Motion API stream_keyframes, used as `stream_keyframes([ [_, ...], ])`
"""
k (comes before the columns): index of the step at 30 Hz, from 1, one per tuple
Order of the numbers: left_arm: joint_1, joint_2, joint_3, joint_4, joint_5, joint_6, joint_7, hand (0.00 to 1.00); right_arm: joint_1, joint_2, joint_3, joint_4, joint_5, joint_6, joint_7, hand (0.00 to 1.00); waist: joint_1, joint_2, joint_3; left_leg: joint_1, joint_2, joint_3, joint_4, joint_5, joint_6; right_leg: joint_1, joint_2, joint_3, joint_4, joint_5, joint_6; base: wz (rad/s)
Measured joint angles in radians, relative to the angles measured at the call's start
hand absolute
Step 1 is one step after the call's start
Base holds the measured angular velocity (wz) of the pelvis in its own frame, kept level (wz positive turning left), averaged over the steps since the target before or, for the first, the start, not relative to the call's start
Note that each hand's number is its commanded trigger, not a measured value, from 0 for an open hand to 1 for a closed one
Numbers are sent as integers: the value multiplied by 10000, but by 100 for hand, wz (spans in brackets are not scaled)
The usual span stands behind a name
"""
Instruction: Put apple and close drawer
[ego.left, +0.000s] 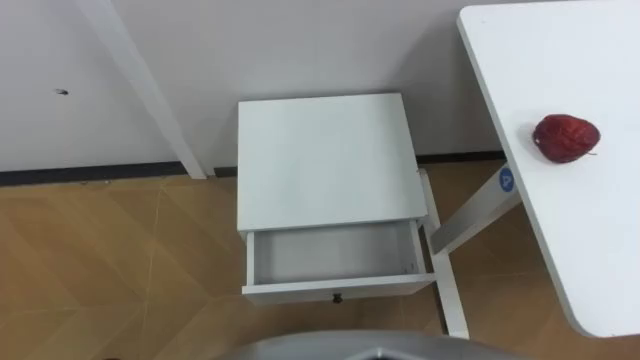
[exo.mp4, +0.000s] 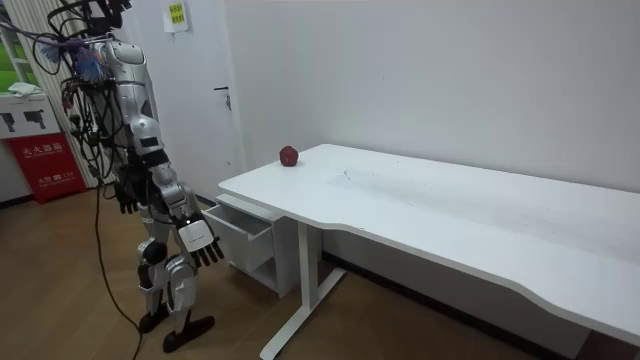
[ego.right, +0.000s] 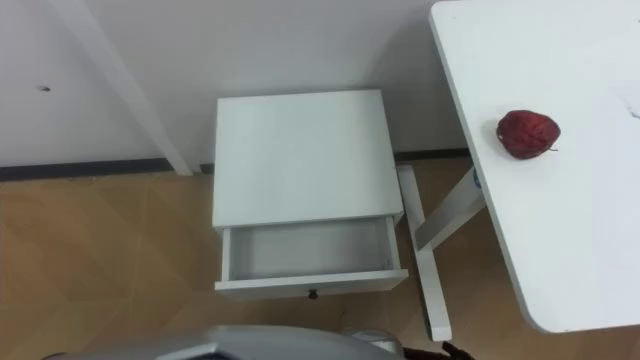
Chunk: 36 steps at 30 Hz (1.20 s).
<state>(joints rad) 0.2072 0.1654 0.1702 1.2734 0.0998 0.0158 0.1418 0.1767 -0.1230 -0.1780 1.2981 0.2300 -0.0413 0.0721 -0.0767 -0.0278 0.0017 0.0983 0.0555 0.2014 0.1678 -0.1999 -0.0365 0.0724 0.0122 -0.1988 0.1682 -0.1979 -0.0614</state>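
- On the flat white table (ego.left: 590, 230), near its left edge: dark red round apple (ego.left: 566, 137), well apart from both hands.
- Just beside the table, against the wall: small white wooden cabinet (ego.left: 325, 160), its shallow white drawer (ego.left: 335, 255) pulled open towards the robot.
- Left robot hand (exo.mp4: 128, 198): hanging low at the side in the room view, fingers loose and spread, holding nothing.
- Right robot hand (exo.mp4: 203, 243): lowered, nearer the drawer, fingers relaxed, likewise holding nothing.
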Motion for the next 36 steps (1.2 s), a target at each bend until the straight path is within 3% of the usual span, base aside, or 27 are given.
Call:
stream_keyframes([
  [7,4,6,-96,0,-41,0,-14,0,-6,1,16,-2,12,0,-36,0,0,5,13,-2,-1,4,1,0,0,1,0,-9,0,0,0,0],
  [11,21,3,-131,29,-43,17,-6,0,11,1,10,10,99,12,-46,0,4,-64,61,11,0,10,0,0,0,-12,6,22,10,0,0,0],
  [13,-72,1,-187,-16,-22,64,10,0,9,12,-13,-3,624,142,-125,0,-13,16,17,3,0,12,3,0,0,-27,5,32,12,0,0,0],
  [17,-57,3,-181,-10,-82,28,33,0,13,28,-244,-39,1745,171,-419,0,-68,57,14,29,3,36,-8,0,0,2,9,70,28,0,0,0],
  [20,-25,-5,163,-6,-116,-76,134,0,28,25,-1341,-24,3387,156,-705,0,-200,3,102,165,1,101,-32,0,0,142,7,86,20,-10,7,-1],
  [22,-50,-3,897,-10,-119,-240,395,0,20,11,-2223,-68,4688,71,-1073,0,-288,-10,95,206,7,158,-18,-2,0,129,3,114,27,-62,9,0],
  [25,-27,4,1435,29,-119,-448,509,0,39,8,-3380,-101,6012,39,-1329,0,-342,-21,81,230,2,159,-18,-2,-1,135,4,148,40,-60,6,-4],
  [30,250,9,1769,21,-106,-475,515,0,67,-30,-4247,-165,7508,-26,-1734,0,-372,-124,-9,335,1,290,-19,-2,-1,157,29,376,115,-60,3,-14],
  [36,309,22,1795,6,-115,-502,618,0,8,-46,-4760,-980,8308,-34,-2651,0,-437,-186,-19,345,2,447,-16,-4,1,129,31,521,184,-66,8,-4],
])
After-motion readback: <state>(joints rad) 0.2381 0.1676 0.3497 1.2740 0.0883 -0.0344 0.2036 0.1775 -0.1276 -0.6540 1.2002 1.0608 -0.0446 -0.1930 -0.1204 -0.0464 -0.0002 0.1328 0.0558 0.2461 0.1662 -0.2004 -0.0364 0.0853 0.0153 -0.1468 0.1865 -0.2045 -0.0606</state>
